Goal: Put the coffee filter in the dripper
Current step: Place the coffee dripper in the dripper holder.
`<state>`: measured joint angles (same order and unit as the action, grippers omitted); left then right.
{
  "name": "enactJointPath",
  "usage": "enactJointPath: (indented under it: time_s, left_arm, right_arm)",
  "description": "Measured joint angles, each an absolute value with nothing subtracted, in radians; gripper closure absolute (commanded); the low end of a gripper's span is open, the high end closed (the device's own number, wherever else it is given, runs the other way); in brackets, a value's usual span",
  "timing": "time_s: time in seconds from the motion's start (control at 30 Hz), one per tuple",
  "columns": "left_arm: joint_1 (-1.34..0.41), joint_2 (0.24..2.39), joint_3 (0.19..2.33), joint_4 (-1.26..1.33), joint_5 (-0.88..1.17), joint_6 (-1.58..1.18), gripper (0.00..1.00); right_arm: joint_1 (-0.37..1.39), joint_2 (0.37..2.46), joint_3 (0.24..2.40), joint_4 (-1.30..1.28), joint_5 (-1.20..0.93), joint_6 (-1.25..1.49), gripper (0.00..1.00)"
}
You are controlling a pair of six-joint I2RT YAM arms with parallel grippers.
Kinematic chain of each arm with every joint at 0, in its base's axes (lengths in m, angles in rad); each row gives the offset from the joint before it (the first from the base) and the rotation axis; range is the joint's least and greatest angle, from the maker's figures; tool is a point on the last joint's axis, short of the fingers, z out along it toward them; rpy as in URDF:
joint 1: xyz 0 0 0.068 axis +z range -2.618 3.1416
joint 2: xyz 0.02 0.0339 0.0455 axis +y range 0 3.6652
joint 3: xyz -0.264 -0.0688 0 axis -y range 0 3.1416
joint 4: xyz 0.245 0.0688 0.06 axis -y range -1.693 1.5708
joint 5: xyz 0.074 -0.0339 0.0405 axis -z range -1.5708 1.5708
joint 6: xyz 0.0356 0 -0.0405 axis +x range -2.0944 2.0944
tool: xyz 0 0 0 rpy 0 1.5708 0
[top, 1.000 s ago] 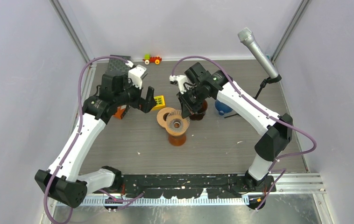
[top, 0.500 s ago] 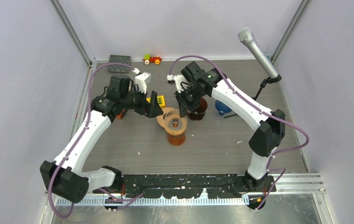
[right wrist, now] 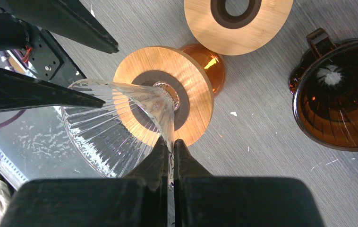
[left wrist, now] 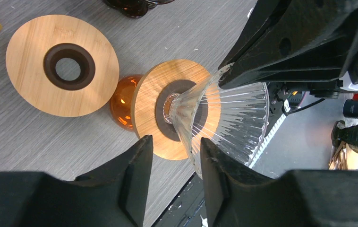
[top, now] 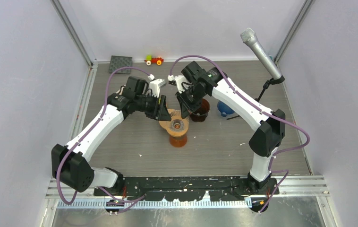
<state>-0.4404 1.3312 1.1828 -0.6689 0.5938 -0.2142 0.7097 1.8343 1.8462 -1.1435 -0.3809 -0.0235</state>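
The coffee filter [right wrist: 106, 127], a clear ribbed cone, stands with its tip in the wooden ring [right wrist: 193, 78] of the amber dripper [top: 178, 140] at mid-table. My right gripper [right wrist: 172, 142] is shut on the cone's thin wall at the rim. My left gripper [left wrist: 175, 142] straddles the opposite side of the filter's [left wrist: 234, 118] rim. Its jaws are part-way in, one finger close against the wall and the other still off it with a visible gap. In the top view the two grippers [top: 164, 109] [top: 186, 112] flank the cone [top: 177, 125].
A loose wooden ring [left wrist: 63, 66] lies flat just behind the dripper. A dark amber dripper with a handle [right wrist: 340, 94] sits to the right, a blue object [top: 224, 109] beyond it. A microphone on a stand [top: 261, 52], a toy car [top: 154, 60] and a dark pad [top: 120, 64] stand at the back.
My left arm has swung right from beside the yellow block to the cone's rim, and its jaws have narrowed around the wall. The right gripper has kept its hold and the cone stands about as it did before.
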Motion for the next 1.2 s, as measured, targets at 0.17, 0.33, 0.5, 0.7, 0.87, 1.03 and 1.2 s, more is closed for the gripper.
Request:
enactJointPath:
  time_s: [0.17,0.33,0.5,0.7,0.87,1.03,1.2]
  left_arm:
    - [-0.451,1.351,1.183,-0.661,0.608,-0.226,0.74]
    - [-0.453,1.352,1.183,-0.648,0.617,-0.230,0.86]
    - [-0.453,1.353,1.181,-0.643,0.609,-0.249,1.00]
    - [-0.452,1.349,1.168,-0.624,0.603,-0.275,1.00]
    - [-0.451,1.337,1.151,-0.603,0.593,-0.293,1.00]
    - [-0.451,1.331,1.139,-0.585,0.582,-0.310,1.00]
    - [-0.451,1.330,1.132,-0.571,0.579,-0.313,1.00]
  right_arm:
    - [0.710,1.845,1.857,-1.151,-0.389,-0.023,0.99]
    - [0.709,1.864,1.878,-1.159,-0.398,-0.024,0.99]
    - [0.702,1.870,1.882,-1.162,-0.412,-0.018,1.00]
    - [0.695,1.876,1.886,-1.164,-0.425,-0.014,1.00]
    - [0.693,1.880,1.889,-1.167,-0.429,-0.008,0.99]
    - [0.690,1.884,1.889,-1.166,-0.433,0.000,0.99]
    - [0.685,1.886,1.886,-1.163,-0.438,0.006,0.99]
